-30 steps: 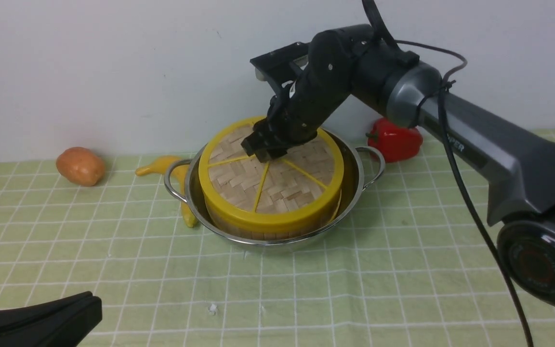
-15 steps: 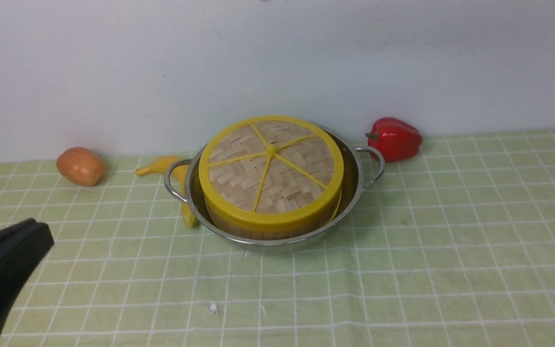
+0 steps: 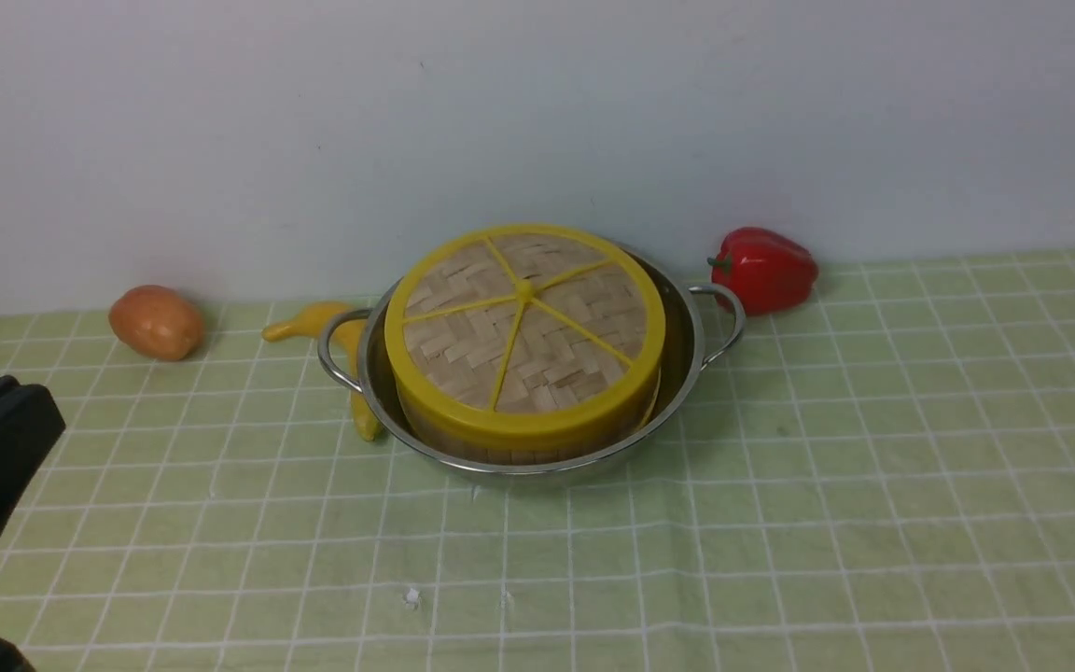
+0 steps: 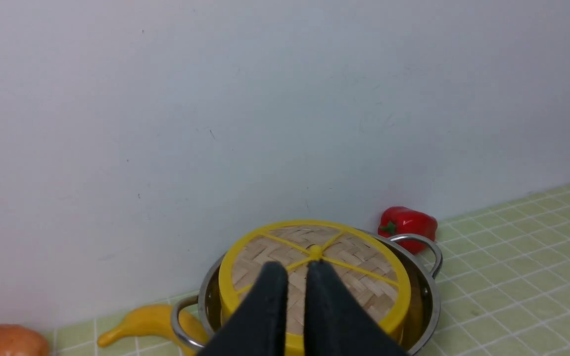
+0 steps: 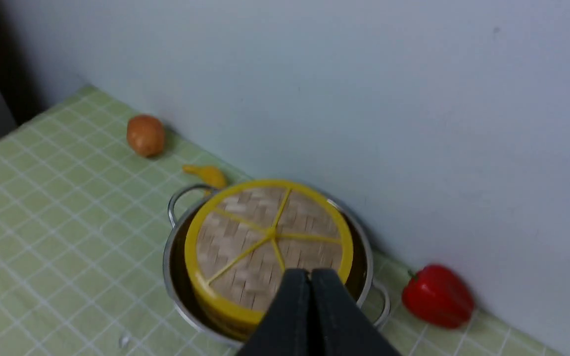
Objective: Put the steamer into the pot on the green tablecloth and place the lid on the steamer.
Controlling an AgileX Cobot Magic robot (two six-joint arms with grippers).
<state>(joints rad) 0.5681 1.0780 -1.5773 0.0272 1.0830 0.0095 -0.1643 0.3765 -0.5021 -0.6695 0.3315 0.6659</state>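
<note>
I see potato (image 3: 156,321) far left, near base of wall (image 3: 314,140). Yellow banana (image 3: 314,319) just right of it, not touching, one tip pointing at potato, other end curving toward camera, middle partly hidden. Red bell pepper (image 3: 765,269) well apart on right, close to wall, green stem facing left. I spot small white crumb (image 3: 411,597) near front, well apart from all three.
</note>
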